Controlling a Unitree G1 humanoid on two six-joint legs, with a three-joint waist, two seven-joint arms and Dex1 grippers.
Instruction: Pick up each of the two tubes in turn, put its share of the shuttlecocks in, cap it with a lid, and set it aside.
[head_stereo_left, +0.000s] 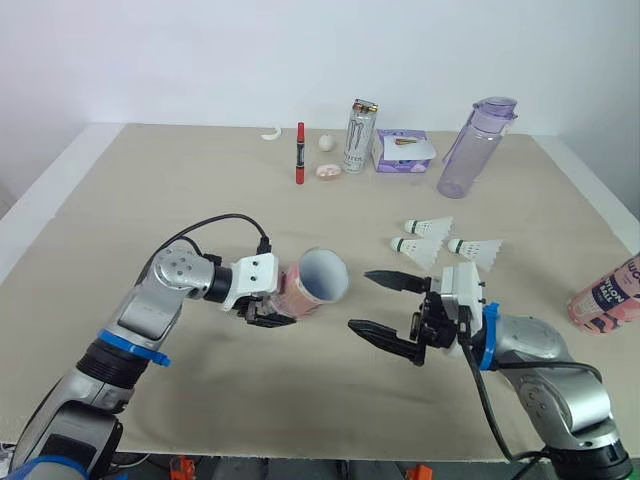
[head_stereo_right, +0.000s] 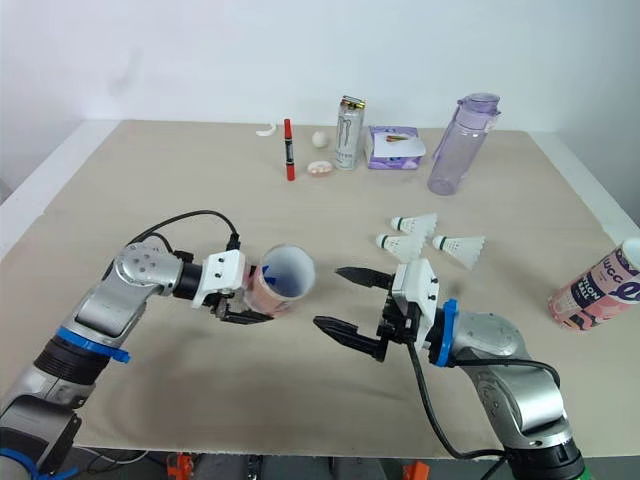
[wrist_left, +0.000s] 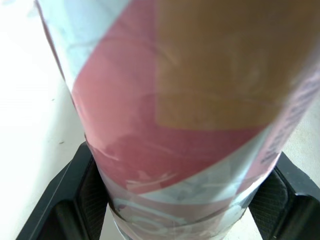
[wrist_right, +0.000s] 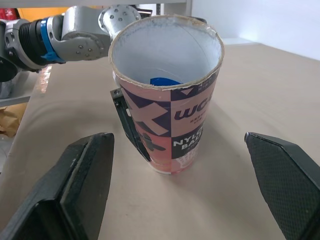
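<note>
A: Where is the tube (head_stereo_left: 312, 285)?

B: In the near middle of the bench (head_stereo_left: 150, 180), held by the left gripper (head_stereo_left: 266, 313). Its two black fingers (wrist_left: 75, 200) clamp the pink and white wall near the closed end, one on each side.

A: Which way does it face?

B: It is tilted, with the open mouth turned toward the right gripper (head_stereo_left: 361, 302). From the right wrist you can look into the pale inside, and something blue (wrist_right: 162, 80) shows deep down.

A: And the right gripper?

B: Spread wide and holding nothing. It sits just right of the tube's mouth, apart from it, with the fingers pointing left at the tube.

A: The shuttlecocks?

B: Three shuttlecocks (head_stereo_left: 428, 227) lie close together on the bench, just beyond the right gripper and a little to its right. None is in the tube's mouth.

A: Any other tube?

B: A second tube (head_stereo_left: 605, 295), pink with lettering, stands at the right edge of the bench, well apart from both grippers.

A: What is at the far side?

B: In a row: a red marker (head_stereo_left: 299, 153), a small white ball (head_stereo_left: 326, 142), a can (head_stereo_left: 359, 136) standing upright, a purple box (head_stereo_left: 403, 151), and a clear purple bottle (head_stereo_left: 474, 148) standing at the right end.
</note>
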